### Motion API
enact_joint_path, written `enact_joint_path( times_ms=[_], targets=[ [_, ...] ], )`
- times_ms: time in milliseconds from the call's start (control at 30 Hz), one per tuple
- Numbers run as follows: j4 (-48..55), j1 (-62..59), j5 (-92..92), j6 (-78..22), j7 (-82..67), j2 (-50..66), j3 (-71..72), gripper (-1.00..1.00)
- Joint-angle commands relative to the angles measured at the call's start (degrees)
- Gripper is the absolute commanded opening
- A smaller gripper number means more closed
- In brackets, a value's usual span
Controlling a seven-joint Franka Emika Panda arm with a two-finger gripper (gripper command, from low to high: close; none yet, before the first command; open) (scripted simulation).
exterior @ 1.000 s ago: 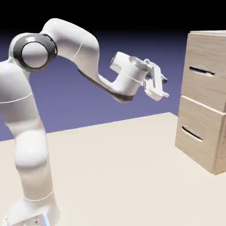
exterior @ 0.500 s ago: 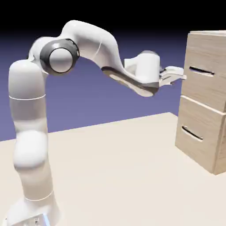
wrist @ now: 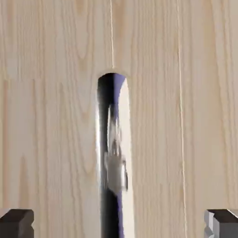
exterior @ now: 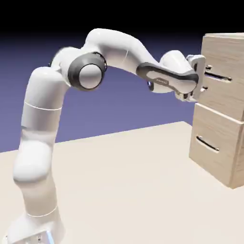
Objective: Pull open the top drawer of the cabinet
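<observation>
Hand view shows the two-finger tool [wrist: 119, 223] spread open astride the thin dark bar handle [wrist: 111, 158]; centre it before closing.

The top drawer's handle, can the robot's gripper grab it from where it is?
Probably yes. The gripper is right at the top drawer, fingers spread wide, with the handle between them and nothing blocking.
</observation>
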Motion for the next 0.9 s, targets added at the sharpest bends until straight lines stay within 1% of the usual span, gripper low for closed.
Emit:
enact_joint_path(
  times_ms=[0, 167, 200, 233, 567, 867],
  targets=[
    [2.1, 0.3, 0.7, 0.5, -1.0, 1.5, -0.3, 0.0],
    [12.3, 2.0, 3.9, 3.1, -6.2, 8.9, -1.6, 0.0],
    [12.3, 2.0, 3.9, 3.2, -6.2, 8.9, -1.6, -1.0],
    [12.3, 2.0, 3.9, 3.2, -6.2, 8.9, -1.6, -1.0],
    [-8.4, -0.7, -2.1, -1.8, 4.2, -6.6, 0.4, -1.0],
    [-27.1, -1.1, -4.9, -4.0, 12.5, -23.0, 0.4, -1.0]
  ],
)
